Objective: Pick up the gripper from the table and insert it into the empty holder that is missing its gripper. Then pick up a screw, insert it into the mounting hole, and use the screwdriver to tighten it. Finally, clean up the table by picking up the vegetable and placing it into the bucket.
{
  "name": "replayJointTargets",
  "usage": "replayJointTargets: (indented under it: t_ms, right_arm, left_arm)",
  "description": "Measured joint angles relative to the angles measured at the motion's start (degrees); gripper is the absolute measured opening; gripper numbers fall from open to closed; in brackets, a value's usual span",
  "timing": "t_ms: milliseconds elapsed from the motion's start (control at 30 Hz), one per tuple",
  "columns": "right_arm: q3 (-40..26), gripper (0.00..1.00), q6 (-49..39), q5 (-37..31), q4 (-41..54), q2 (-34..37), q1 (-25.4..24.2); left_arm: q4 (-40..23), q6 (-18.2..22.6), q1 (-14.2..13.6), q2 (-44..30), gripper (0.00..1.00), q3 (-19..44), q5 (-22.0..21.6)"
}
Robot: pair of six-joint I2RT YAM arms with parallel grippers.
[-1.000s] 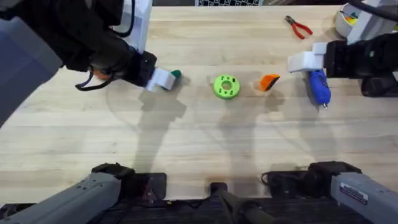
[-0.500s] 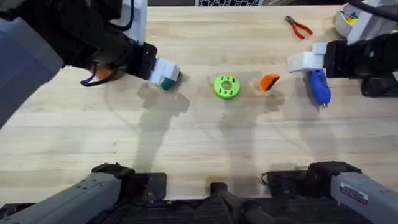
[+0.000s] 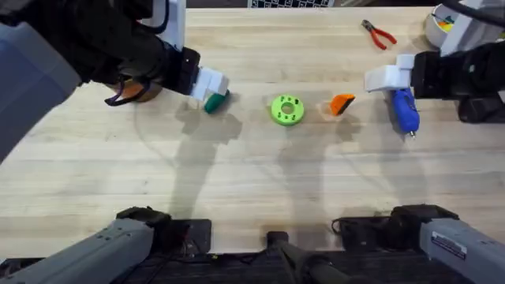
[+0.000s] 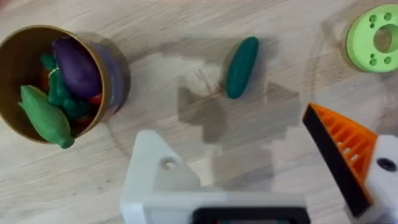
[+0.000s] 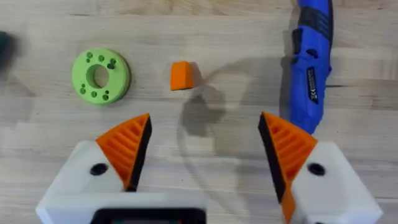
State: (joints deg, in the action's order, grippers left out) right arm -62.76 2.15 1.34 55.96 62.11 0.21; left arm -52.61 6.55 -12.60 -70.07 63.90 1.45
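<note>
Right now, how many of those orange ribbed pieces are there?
4. Two sit on the right gripper, one on the left gripper beside its bare white holder, and one loose fingertip lies on the table between the green disc and the screwdriver.

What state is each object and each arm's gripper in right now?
Left gripper: open, one finger missing its orange pad, above the cucumber.
Right gripper: open, empty, both orange pads fitted.
Loose orange fingertip: lying on the table, not installed.
Toy cucumber: lying on the table, outside the bucket.
Bucket: upright, holding other toy vegetables.
Blue screwdriver: lying flat, ungrasped.
Green disc: flat on the table.
Red-handled pliers: lying untouched.
</note>
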Motion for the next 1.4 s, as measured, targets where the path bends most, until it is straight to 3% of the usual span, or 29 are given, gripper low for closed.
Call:
replayJointTargets:
  t_ms: [700,900,1067,1267,1400]
  right_arm:
    - [0.0,0.993,0.0,0.0,0.0,0.0,0.0]
    - [0.0,0.993,0.0,0.0,0.0,0.0,0.0]
    - [0.0,0.994,0.0,0.0,0.0,0.0,0.0]
    - [0.0,0.994,0.0,0.0,0.0,0.0,0.0]
    - [0.0,0.994,0.0,0.0,-0.02,0.0,0.0]
  left_arm:
    - [17.45,0.04,0.0,0.6,0.988,-0.91,-4.3]
    - [32.1,0.04,1.5,9.17,0.988,-11.78,-4.09]
    - [42.3,0.02,5.42,19.1,0.986,-23.32,-0.85]
    - [45.46,0.01,12.21,29.96,0.987,-33.32,7.09]
    - [46.09,0.01,13.85,36.64,0.986,-38.61,11.49]
